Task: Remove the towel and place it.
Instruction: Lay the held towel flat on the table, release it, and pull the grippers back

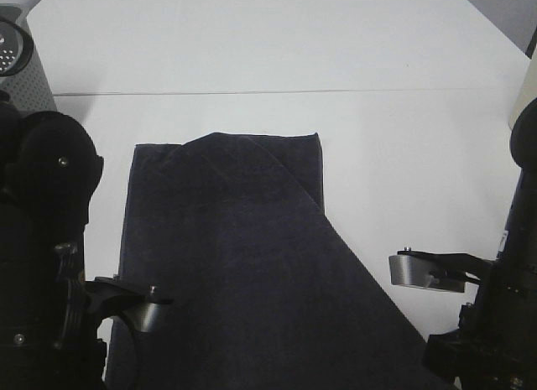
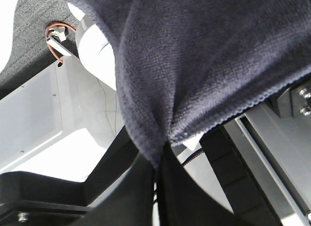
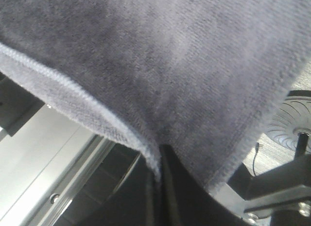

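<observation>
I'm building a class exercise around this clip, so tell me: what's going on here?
A two-armed robot is handling a dark towel on a white table. The left gripper and the right gripper each pinch the towel's edge. The far part of the towel lies on the table, with a fold running diagonally across it. A grey basket stands at the far left corner, apart from the towel.

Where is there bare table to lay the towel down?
Bare: the table beyond the far edge of the towel, right of the grey perforated basket; also the patch right of the towel. Crowded: near edge, where the left tool and right tool pinch the towel.
</observation>
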`<state>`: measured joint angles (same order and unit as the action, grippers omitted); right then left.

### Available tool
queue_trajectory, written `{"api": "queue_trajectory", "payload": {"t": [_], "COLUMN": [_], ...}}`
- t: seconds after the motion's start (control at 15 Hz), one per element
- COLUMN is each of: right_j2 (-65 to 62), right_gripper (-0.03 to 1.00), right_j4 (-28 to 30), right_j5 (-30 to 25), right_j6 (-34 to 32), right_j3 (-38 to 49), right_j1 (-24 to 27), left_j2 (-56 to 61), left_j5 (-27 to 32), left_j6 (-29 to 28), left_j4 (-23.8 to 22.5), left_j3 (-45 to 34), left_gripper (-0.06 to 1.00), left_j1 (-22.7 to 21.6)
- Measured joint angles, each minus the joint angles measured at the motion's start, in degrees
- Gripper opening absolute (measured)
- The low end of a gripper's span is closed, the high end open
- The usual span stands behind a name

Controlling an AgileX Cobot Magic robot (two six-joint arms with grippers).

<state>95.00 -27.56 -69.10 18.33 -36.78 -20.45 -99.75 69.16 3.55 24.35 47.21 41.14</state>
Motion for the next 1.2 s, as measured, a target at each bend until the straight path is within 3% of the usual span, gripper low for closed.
{"api": "queue_trajectory", "payload": {"t": [0.4,0.67,0.8,1.0,1.07,1.2], "right_j2": [1.4,1.4,1.4,1.4,1.4,1.4], "right_gripper": [0.04,0.18,0.36,0.64,0.68,0.69], "right_j4": [-1.3,-2.3,-3.8,-4.1,-4.0,-3.8], "right_j5": [0.1,0.1,0.2,0.5,0.6,0.6], "right_j6": [0.9,1.0,0.8,0.6,0.5,0.5], "right_j3": [0.0,0.0,0.0,0.0,0.0,-0.3], "right_j1": [0.0,0.0,0.0,0.0,0.0,0.0], "left_j2": [-4.7,-4.7,-4.7,-4.7,-4.6,-4.2], "left_j5": [0.2,0.3,0.2,0.3,0.3,0.3], "left_j6": [0.6,0.7,1.8,1.7,1.7,1.7], "left_j4": [1.5,3.2,5.0,6.0,6.0,5.8], "left_j3": [4.5,5.2,5.2,5.2,5.2,5.5], "left_gripper": [0.00,0.05,0.21,0.62,0.69,0.73], "left_j1": [0.0,1.2,3.6,5.6,5.6,5.6]}}
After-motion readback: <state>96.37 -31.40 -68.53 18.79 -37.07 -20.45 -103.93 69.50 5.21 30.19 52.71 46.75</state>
